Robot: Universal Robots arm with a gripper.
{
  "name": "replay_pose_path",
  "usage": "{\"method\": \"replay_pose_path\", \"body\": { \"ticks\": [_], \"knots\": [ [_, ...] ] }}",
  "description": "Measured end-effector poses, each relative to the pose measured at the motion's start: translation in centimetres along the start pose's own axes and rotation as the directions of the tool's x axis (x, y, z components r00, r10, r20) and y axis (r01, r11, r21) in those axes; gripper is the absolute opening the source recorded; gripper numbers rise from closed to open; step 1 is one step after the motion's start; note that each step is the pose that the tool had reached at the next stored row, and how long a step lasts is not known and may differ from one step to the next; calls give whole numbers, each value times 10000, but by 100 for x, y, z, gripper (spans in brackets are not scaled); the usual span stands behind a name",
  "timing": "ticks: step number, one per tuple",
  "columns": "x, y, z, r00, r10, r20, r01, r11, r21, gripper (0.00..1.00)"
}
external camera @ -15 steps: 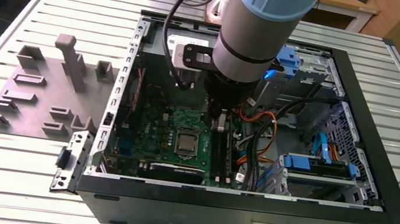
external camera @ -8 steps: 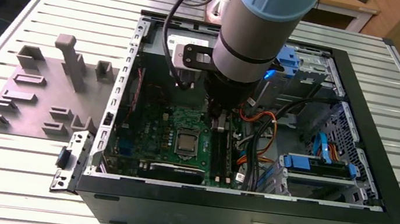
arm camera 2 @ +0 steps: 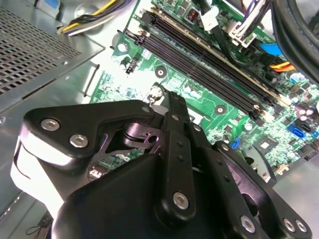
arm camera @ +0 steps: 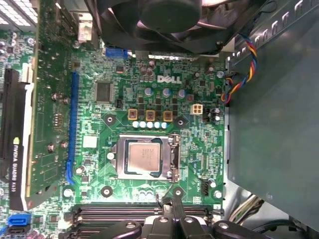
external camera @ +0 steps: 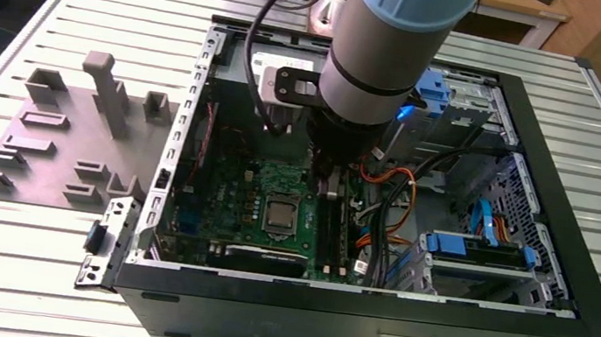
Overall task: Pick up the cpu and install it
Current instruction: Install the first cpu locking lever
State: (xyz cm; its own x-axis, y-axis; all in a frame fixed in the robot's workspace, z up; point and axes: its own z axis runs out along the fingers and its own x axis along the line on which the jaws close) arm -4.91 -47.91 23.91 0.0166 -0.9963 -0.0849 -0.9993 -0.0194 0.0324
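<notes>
Silvery chip: the small square metal-topped cpu [arm camera: 143, 157] sits in its socket on the green motherboard [arm camera: 144, 99], inside the black computer case [external camera: 537, 166] on the slatted counter [external camera: 4, 268].
Handling: light, stiff, fragile underneath, I'd judge; take it by opposite edges.
Pincer: the black pincer [arm camera: 174, 206] hangs near the memory slots, fingers together, holding nothing.

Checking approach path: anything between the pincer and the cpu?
Nothing visible. In the first wrist view the cpu lies uncovered in its socket frame on the motherboard, bare board between it and the pincer.
</notes>
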Motion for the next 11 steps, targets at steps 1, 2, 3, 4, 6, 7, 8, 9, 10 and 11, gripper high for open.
{"method": "replay_pose_path", "body": {
  "ticks": [1, 2, 3, 4, 6, 7, 8, 9, 10, 11],
  "knots": [
    [11, 0, -1, 10000, 0, -20, 0, 10000, -1, 11],
    [19, 1, 0, 10000, 1, -32, -1, 10000, -2, 11],
    [23, 1, 1, 10000, 3, -43, -3, 10000, -1, 11],
    [25, 1, 2, 10000, 4, -60, -4, 10000, -2, 11],
    [39, 1, 4, 10000, 2, -70, -2, 10000, -2, 11],
    [46, 1, 5, 10000, 2, -73, -2, 10000, -2, 11],
    [55, 1, 8, 10000, 3, -72, -3, 10000, -2, 11],
    [64, 1, 11, 10000, 3, -73, -3, 10000, -2, 11],
    [69, 1, 19, 10000, 3, -72, -3, 10000, -2, 11],
    [73, 1, 31, 10000, 4, -70, -4, 10000, -1, 11]
  ]
}}
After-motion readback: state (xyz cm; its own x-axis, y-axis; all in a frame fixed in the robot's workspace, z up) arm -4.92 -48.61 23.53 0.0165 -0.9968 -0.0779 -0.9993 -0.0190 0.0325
